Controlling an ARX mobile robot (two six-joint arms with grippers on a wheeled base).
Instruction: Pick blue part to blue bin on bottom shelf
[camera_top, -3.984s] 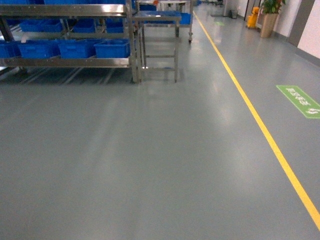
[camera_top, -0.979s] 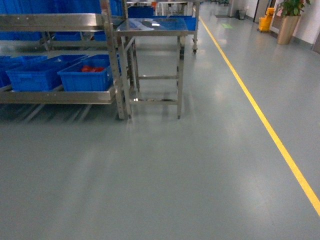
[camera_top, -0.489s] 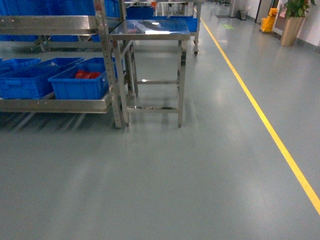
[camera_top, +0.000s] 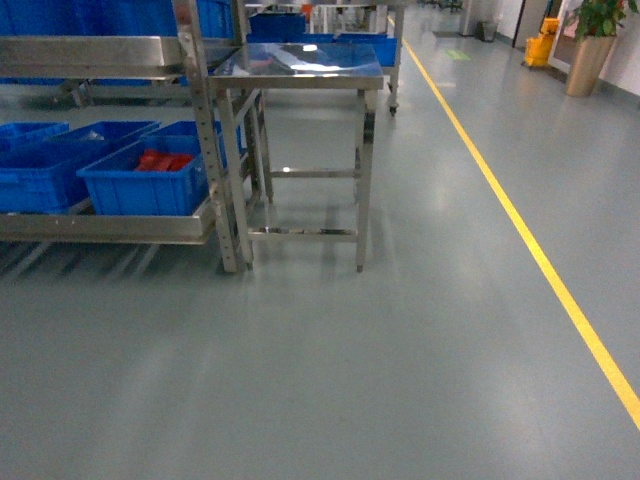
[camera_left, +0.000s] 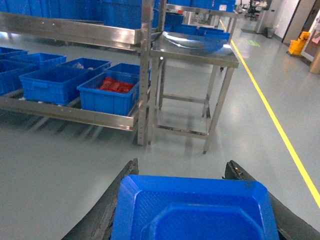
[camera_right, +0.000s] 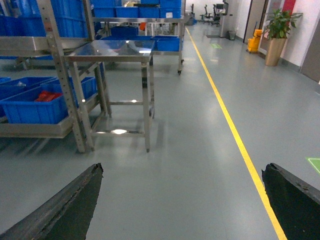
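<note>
In the left wrist view, the blue part (camera_left: 195, 212), a flat moulded plastic piece, fills the space between my left gripper's (camera_left: 183, 165) black fingers, which are shut on its two sides. Ahead on the left stands the bottom shelf (camera_top: 110, 228), with several blue bins on it. The nearest blue bin (camera_top: 140, 180) holds red parts and also shows in the left wrist view (camera_left: 107, 97). My right gripper (camera_right: 182, 170) hangs wide open over bare floor with nothing in it. Neither gripper shows in the head view.
A small steel table (camera_top: 300, 65) on thin legs stands against the rack's right end post (camera_top: 205, 140). The upper rack level (camera_top: 90, 50) overhangs the bins. A yellow floor line (camera_top: 540, 260) runs along the right, and a potted plant (camera_top: 590, 40) stands far right.
The rack and steel table have come nearer and larger in the head view, and the bin with red parts has come into sight.
</note>
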